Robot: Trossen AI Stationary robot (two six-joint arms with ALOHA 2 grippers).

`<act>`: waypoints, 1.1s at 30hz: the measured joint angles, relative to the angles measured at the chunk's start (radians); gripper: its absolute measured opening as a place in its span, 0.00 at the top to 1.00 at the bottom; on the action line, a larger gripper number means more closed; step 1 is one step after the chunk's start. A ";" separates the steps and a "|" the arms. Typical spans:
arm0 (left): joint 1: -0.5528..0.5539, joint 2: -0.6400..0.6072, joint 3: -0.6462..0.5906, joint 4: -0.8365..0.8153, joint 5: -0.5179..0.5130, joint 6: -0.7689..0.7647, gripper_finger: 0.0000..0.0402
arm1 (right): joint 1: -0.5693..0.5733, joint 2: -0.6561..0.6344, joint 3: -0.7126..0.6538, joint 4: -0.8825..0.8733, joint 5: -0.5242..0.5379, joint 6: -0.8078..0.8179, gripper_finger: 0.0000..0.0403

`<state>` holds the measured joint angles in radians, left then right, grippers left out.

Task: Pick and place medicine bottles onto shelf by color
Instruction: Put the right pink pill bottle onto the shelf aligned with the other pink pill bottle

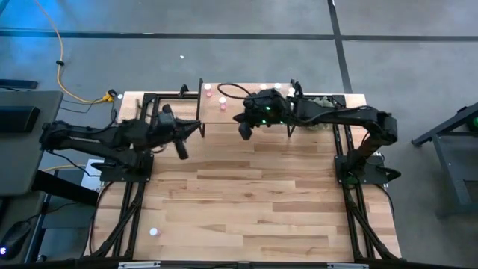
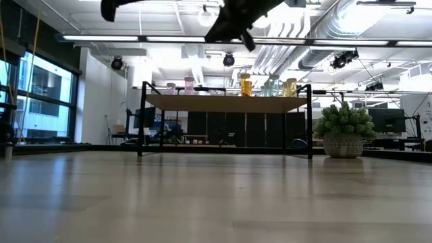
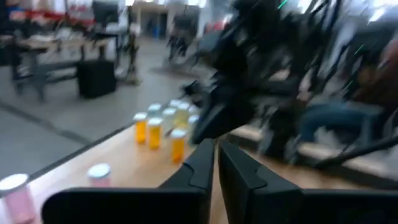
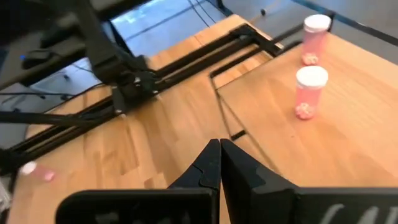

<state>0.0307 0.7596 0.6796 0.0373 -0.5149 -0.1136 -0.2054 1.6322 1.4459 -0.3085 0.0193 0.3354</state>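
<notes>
Hovering clenched and empty: left end effector (image 1: 200, 128) beside low light-wood shelf with black legs (image 1: 314, 99), right end effector (image 4: 219, 163) above its edge near two pink white-capped bottles (image 4: 309, 92) on top.

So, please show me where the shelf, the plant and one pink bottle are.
shelf (image 2: 226, 103): low view, front edge of wooden top.
plant (image 2: 344, 121): low view, green leaves.
pink bottle (image 4: 309, 92): right wrist view, its body.
</notes>
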 joint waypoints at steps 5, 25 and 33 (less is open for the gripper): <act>0.001 -0.124 -0.131 0.239 0.078 -0.012 0.99 | -0.036 0.116 0.126 -0.105 0.004 -0.033 1.00; -0.001 -0.276 -0.151 0.337 0.350 -0.094 1.00 | -0.104 0.402 0.410 -0.317 0.141 -0.056 1.00; -0.001 -0.276 -0.151 0.323 0.319 -0.093 1.00 | -0.104 0.402 0.410 -0.260 0.142 -0.052 1.00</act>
<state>0.0299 0.4831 0.5289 0.3607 -0.1955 -0.2070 -0.3092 2.0346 1.8557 -0.5690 0.1610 0.2838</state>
